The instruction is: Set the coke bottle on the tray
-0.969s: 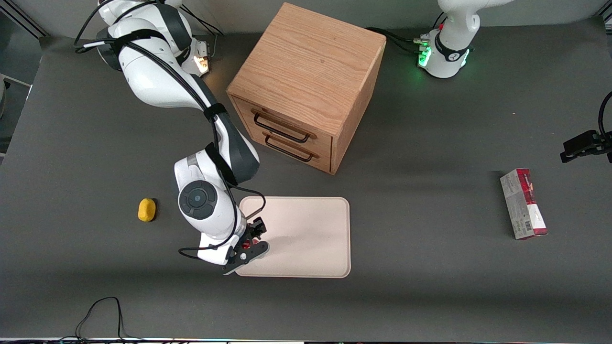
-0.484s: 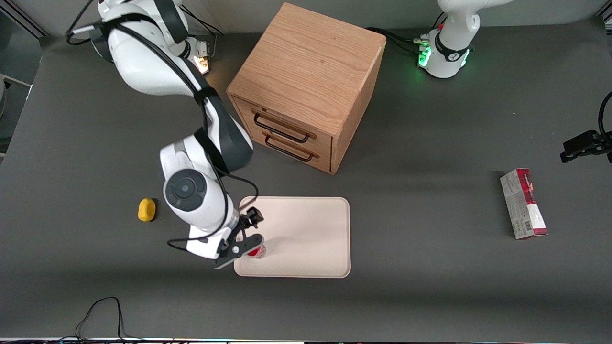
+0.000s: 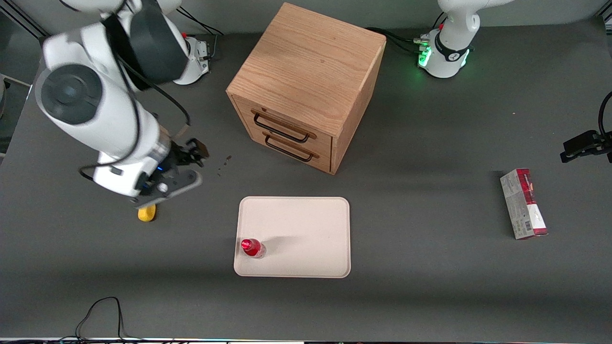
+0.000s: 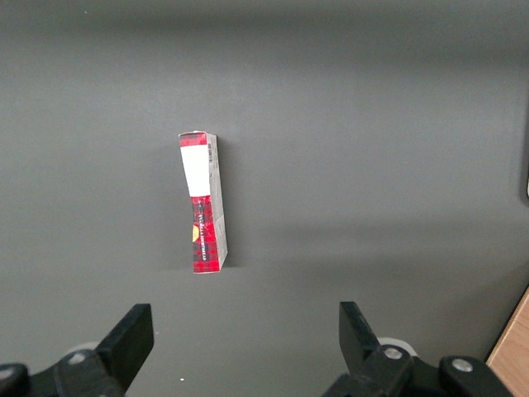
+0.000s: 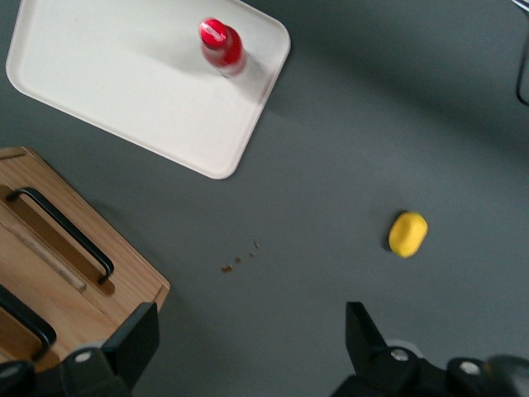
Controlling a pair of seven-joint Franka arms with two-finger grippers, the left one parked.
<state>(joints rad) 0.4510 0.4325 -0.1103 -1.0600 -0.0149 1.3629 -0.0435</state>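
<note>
The coke bottle (image 3: 251, 248) stands upright on the tray (image 3: 306, 224), in the corner nearest the front camera on the working arm's side, close to the rim but inside it. In the right wrist view the bottle (image 5: 221, 45) shows red cap up, nothing touching it, on the tray (image 5: 124, 91).

The gripper (image 3: 184, 157) hangs above the table, well apart from the tray, toward the working arm's end – high above the yellow lump (image 3: 147, 213), which peeks out beneath the wrist. Fingers spread wide w/ nothing between them; the wrist view shows one fingertip (image 5: 132, 339) and its mate standing far apart, bare table in the gap, yellow lump (image 5: 407, 233) lying loose nearby.

Wooden drawer cabinet (image 3: 306, 86) sits farther from the camera than the tray – both drawers closed. A few small dark crumbs (image 5: 240, 259) lie on the table near the cabinet. Red-and-grey carton (image 3: 523, 204) lies toward the parked arm's end.
</note>
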